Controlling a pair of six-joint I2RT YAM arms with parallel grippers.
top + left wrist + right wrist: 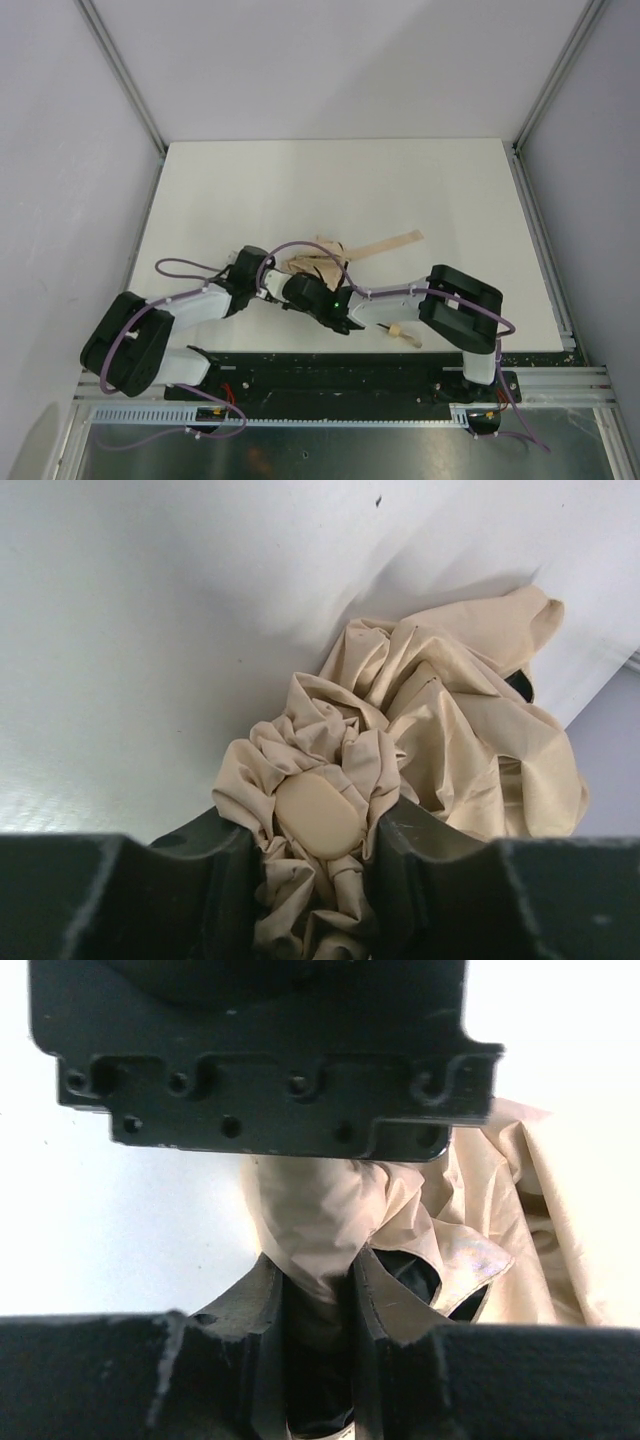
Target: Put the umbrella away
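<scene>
Tan fabric of the umbrella [318,262] lay crumpled on the table [400,180], toward its near edge, between both arms. Left gripper [315,835] clenched on bunched cloth around an oval tan cap [318,815]. Right gripper [318,1285] pinched a fabric fold.

Far and right parts of the surface [400,180] free for passage; near-centre blocked by the crumpled umbrella [318,262], where the left gripper [315,825] and right gripper [315,1280], both clamped on fabric, crowd nose to nose, the handle [402,332] lying just beside the right arm [400,295].
</scene>
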